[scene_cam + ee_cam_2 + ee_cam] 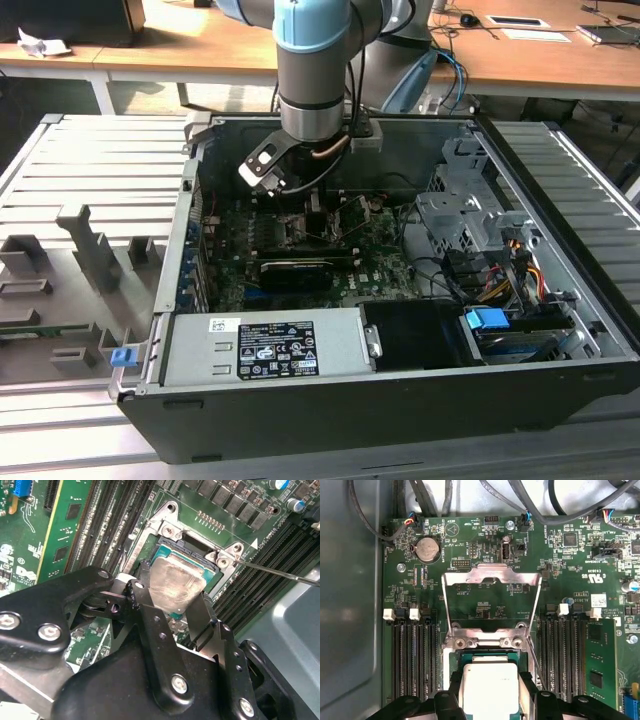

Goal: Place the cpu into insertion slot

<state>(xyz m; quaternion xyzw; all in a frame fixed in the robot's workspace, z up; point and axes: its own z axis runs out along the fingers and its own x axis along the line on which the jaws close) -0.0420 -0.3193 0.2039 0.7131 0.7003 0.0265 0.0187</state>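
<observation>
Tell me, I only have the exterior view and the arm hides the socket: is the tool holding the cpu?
Observer: Yes, in the second wrist view the tool grips the cpu by two opposite edges.
Operator: Where is it relative to the insertion slot?
Observer: Directly over the insertion slot in the first wrist view; whether it is seated I cannot tell.
Operator: Is the cover open?
Observer: Yes, the hinged metal cover stands flipped open, clear of the cpu.

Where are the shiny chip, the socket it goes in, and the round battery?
cpu [490,690]: first wrist view, middle of its silver top.
insertion slot [487,637]: first wrist view, silvery frame bar.
coin battery [427,549]: first wrist view, centre of its face.
</observation>
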